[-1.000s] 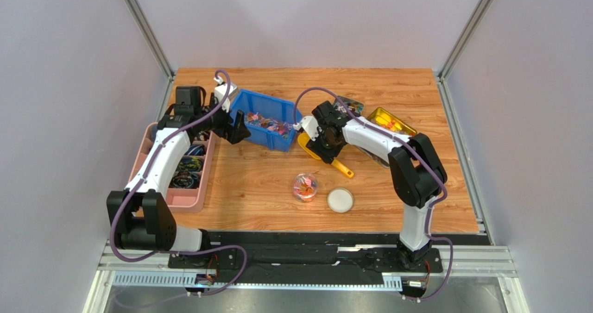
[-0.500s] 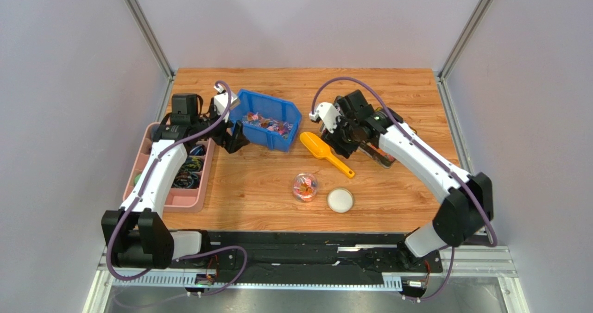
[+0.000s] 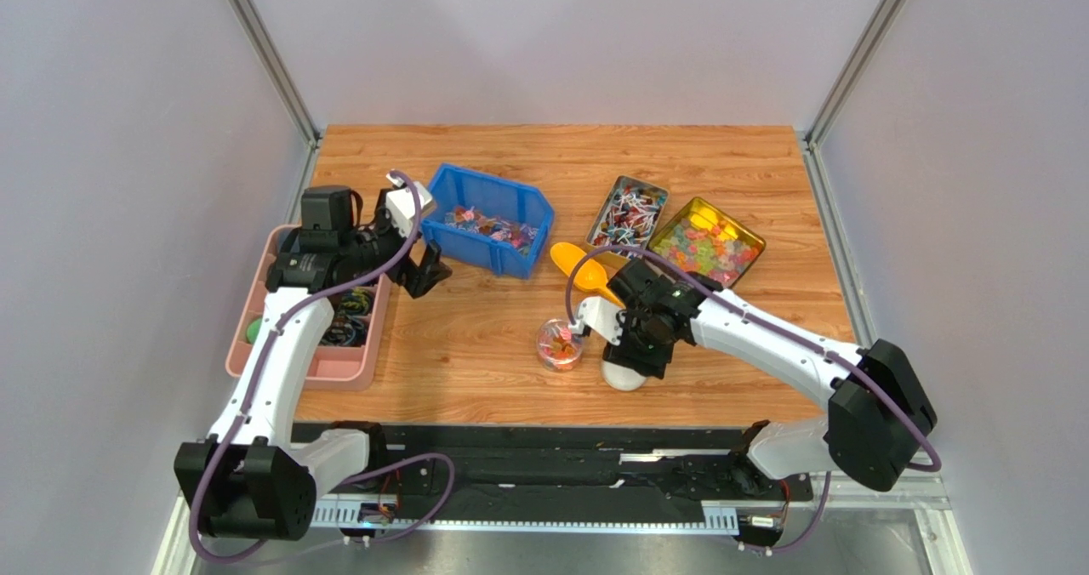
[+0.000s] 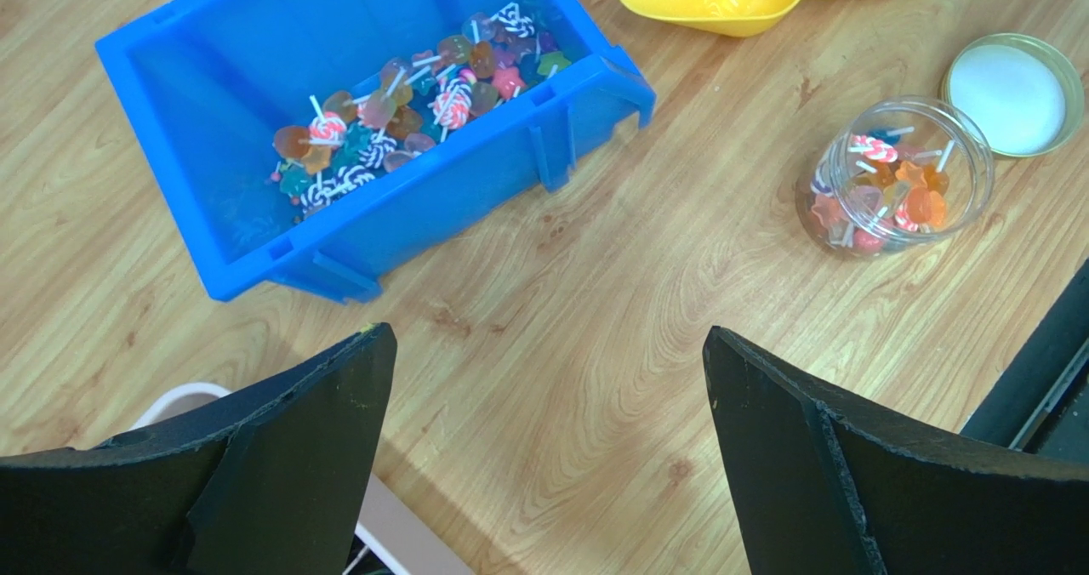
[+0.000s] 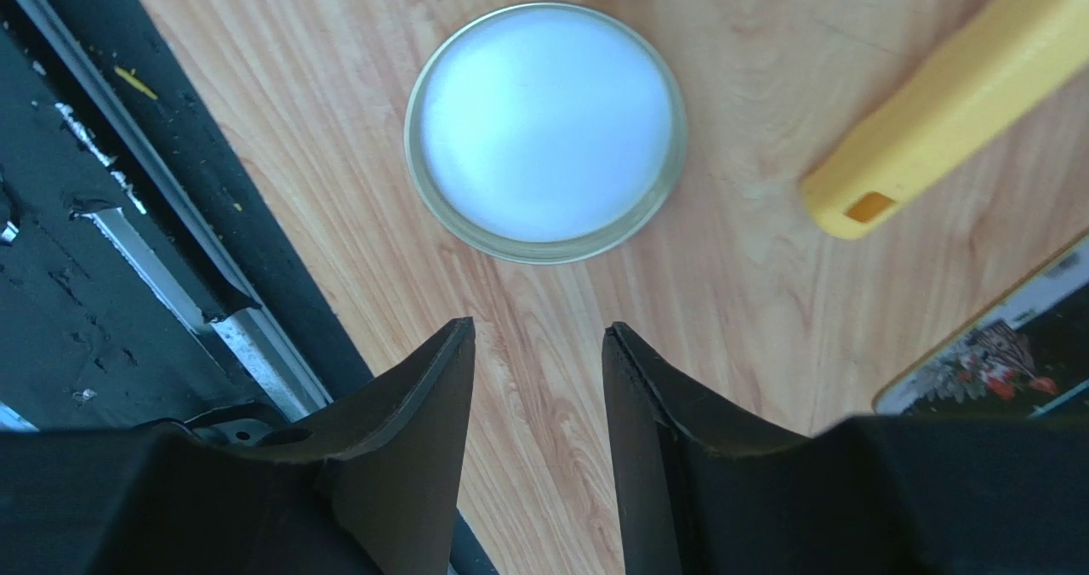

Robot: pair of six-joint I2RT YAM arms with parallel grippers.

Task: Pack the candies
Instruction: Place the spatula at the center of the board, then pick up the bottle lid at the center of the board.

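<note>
The candies (image 3: pixel 494 229) lie in a blue bin (image 3: pixel 450 200); the left wrist view shows these candies (image 4: pixel 394 126) piled along the near long side of that bin (image 4: pixel 192 103). More sweets fill a small clear jar (image 3: pixel 560 343), also in the left wrist view (image 4: pixel 901 177). Its white lid (image 5: pixel 543 129) lies flat on the table. My right gripper (image 5: pixel 537 333) hovers just above and beside the lid (image 3: pixel 619 375), open, with only wood between its fingers. My left gripper (image 4: pixel 547 339) stands wide open over bare wood left of the bin, seen from above as the left gripper (image 3: pixel 428 270).
A yellow scoop (image 3: pixel 582 269) lies between bin and jar, its handle (image 5: pixel 959 103) near the lid. Two open tins (image 3: pixel 628 212) (image 3: pixel 706 241) of sweets sit at the back right. A pink tray (image 3: pixel 370 366) of dark bands lines the left edge. The black table rail (image 5: pixel 141 256) runs close by the lid.
My right arm swung from the scoop and tins down to the front, ending over the lid. The left gripper drew back a little from the bin. The scoop stayed put.
</note>
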